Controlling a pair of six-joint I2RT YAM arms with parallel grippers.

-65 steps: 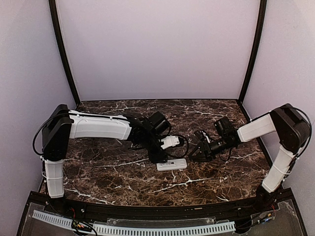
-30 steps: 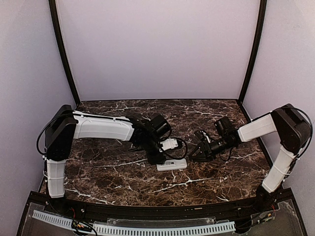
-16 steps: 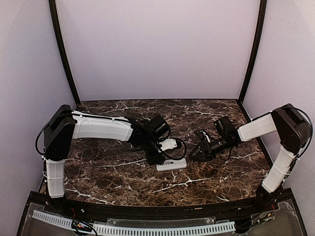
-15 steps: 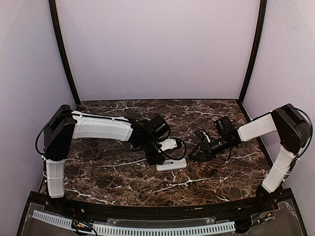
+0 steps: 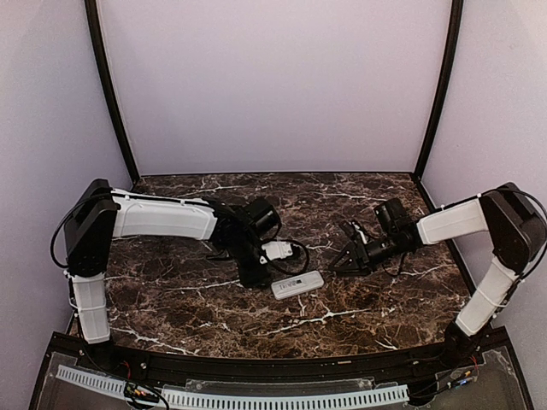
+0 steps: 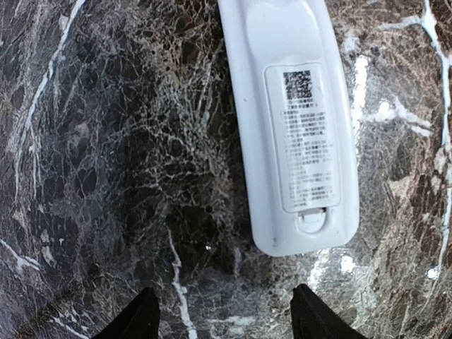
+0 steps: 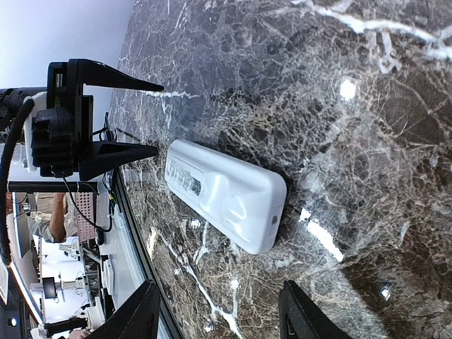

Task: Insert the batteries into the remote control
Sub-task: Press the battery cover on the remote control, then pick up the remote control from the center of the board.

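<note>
Setting: dark brown marble tabletop (image 5: 171, 307) veined in white, enclosed by plain lilac walls (image 5: 273, 85), with one arm reaching in from each side

Item 1, remote control (image 5: 297, 284): slim white handset lying flat on the tabletop, back face up. We note a printed label (image 6: 300, 134) on the back panel and a small latch tab (image 6: 311, 220) at the end nearest the left gripper. The panel sits flush, so we judge the compartment closed.

Item 2, left gripper (image 6: 224, 319): just left of the remote control and apart from it, pointing down at bare marble. Its fingers are parted with nothing between them.

Item 3, right gripper (image 7: 217, 318): right of the remote control and clear of it, low over the table. Its fingers are likewise spread and empty.

Item 4, batteries: we find none in any view.

Step in hand: we judge this the closing stage, the cover back on and the cells already inside. The next move calls for the left gripper to go back over the remote control and press the cover end down while the right arm withdraws. A light handset on smooth stone will likely skid if pushed unpinned.

Change from the earlier frame: the left gripper stood over the left end of the remote control and has drawn back leftward, off it. The remote control looks slightly more askew. The right gripper has barely shifted
</note>
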